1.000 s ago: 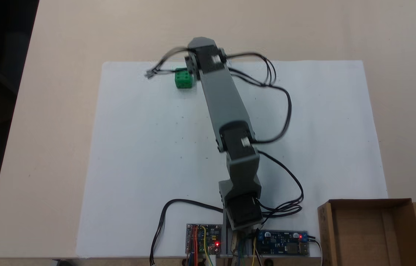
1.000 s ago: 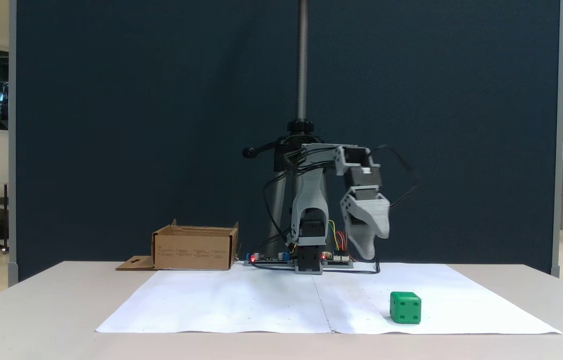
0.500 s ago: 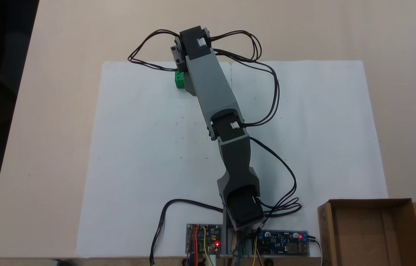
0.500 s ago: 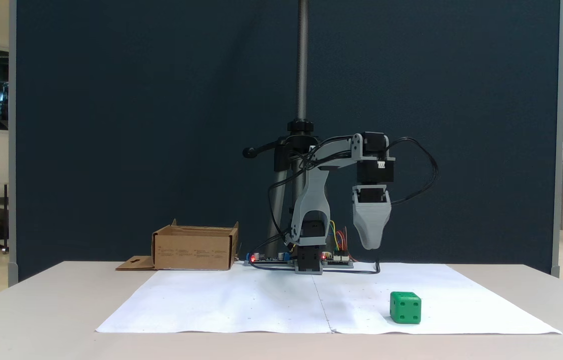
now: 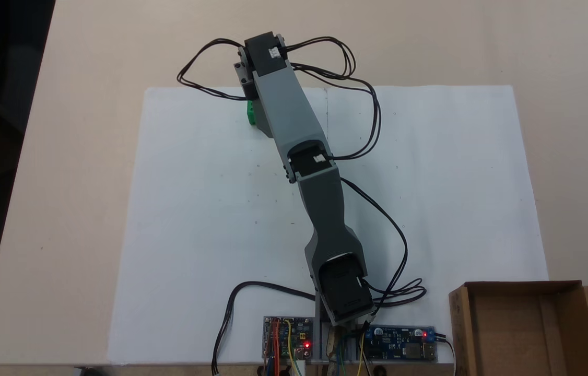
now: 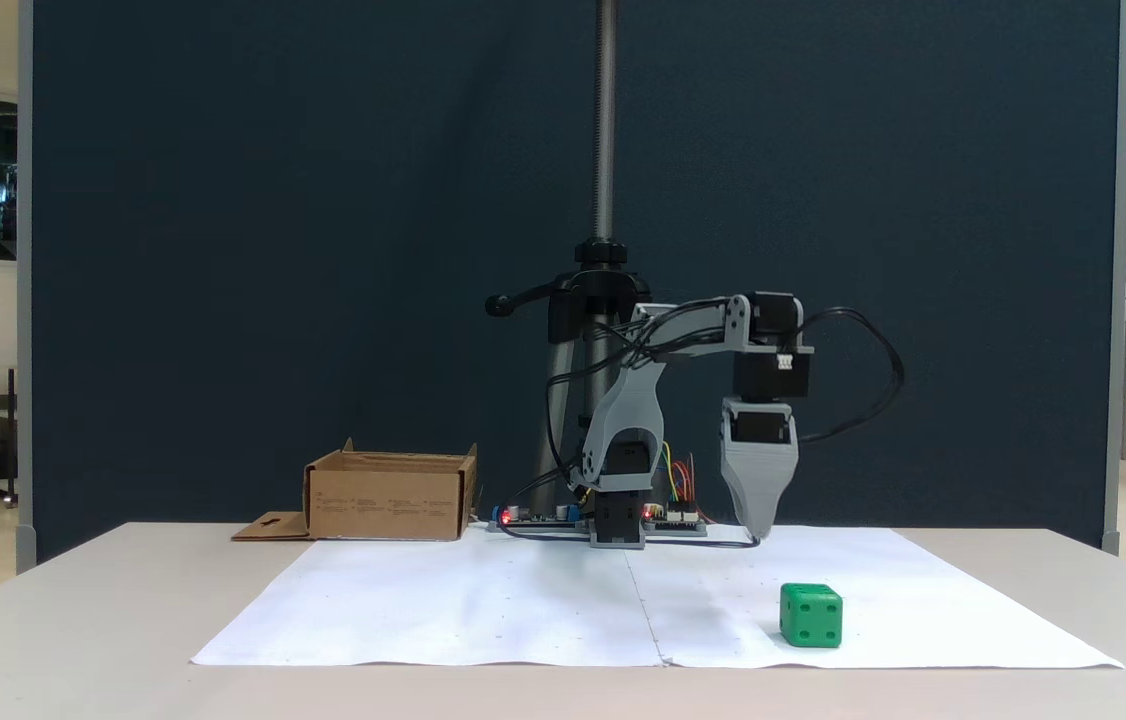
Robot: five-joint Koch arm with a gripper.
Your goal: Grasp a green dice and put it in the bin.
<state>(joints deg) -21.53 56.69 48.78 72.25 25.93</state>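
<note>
Approach step. I hold the gripper point(image 6: 756, 530) nose-down over the white paper sheet point(image 6: 523, 610), above and short of the green dice point(image 6: 811, 615), which sits free near the sheet's edge; from above the arm point(image 5: 294, 136) hides most of the dice point(image 5: 250, 112). I cannot tell whether the jaws are parted. Next I judge: straddle the cube's flat, pip-dimpled faces, then descend. The bin point(image 6: 388, 493), low-walled corrugated cardboard, stands well apart.

Green dice point(image 6: 811, 615) on the paper sheet point(image 6: 483, 610) near the desk's front edge; cardboard box point(image 6: 389, 494) at the desk's back-left, seen from the front fixed view.
</note>
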